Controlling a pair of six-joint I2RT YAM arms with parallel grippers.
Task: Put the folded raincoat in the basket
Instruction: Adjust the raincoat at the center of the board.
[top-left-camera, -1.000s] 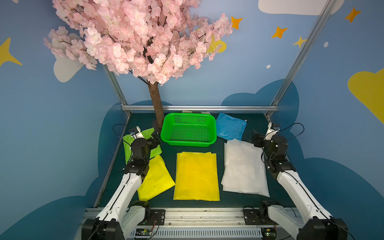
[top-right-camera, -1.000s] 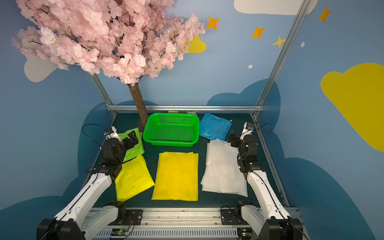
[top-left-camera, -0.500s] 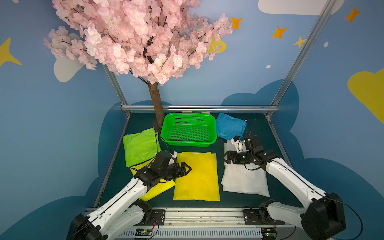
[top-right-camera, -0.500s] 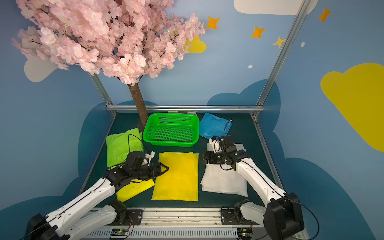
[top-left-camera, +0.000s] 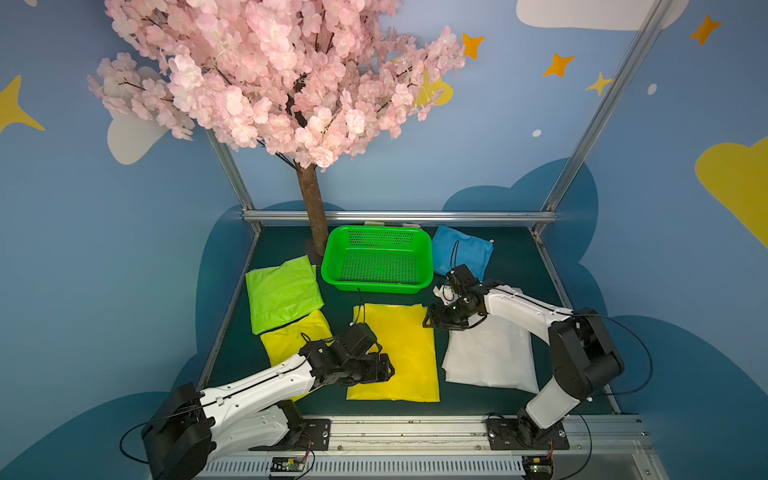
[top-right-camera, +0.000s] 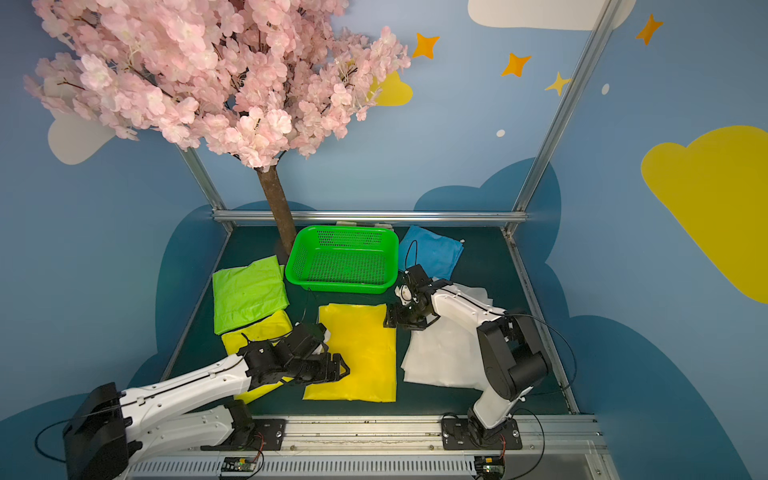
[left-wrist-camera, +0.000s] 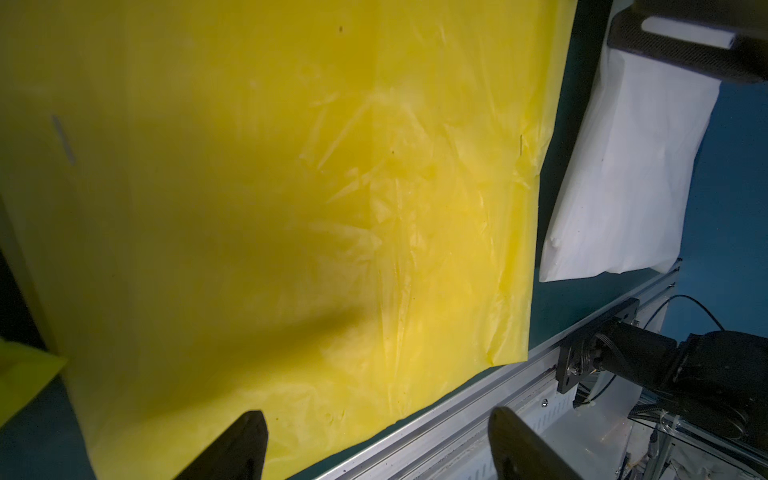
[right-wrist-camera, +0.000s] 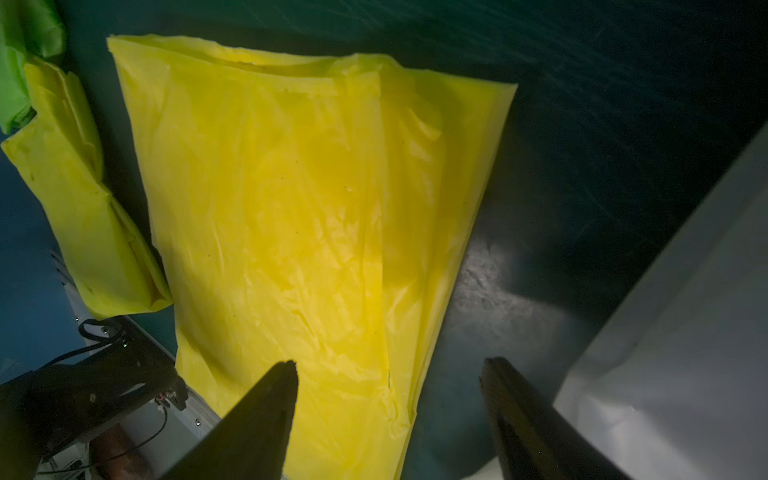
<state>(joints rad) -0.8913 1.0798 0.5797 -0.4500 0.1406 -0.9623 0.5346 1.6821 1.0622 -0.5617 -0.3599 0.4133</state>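
Note:
A folded yellow raincoat (top-left-camera: 397, 351) (top-right-camera: 357, 353) lies flat in the middle of the dark mat, in front of the empty green basket (top-left-camera: 374, 287) (top-right-camera: 340, 286). My left gripper (top-left-camera: 388, 368) (top-right-camera: 343, 368) hovers over the raincoat's left edge near its front corner. In the left wrist view it (left-wrist-camera: 376, 413) is open and empty above the yellow raincoat (left-wrist-camera: 291, 187). My right gripper (top-left-camera: 428, 322) (top-right-camera: 388, 320) is at the raincoat's right edge near the far corner. It (right-wrist-camera: 390, 363) is open, straddling the edge of the yellow raincoat (right-wrist-camera: 299, 208).
Other folded raincoats lie around: lime green (top-left-camera: 282, 293) and a smaller yellow one (top-left-camera: 291, 345) at left, white (top-left-camera: 490, 357) at right, blue (top-left-camera: 461, 251) beside the basket. The tree trunk (top-left-camera: 311, 208) stands at the basket's left rear. A metal rail (top-left-camera: 415, 419) edges the front.
Both arms have swung in from the table's outer sides to the middle yellow raincoat, the left to its left edge, the right to its right edge. The raincoats have not moved.

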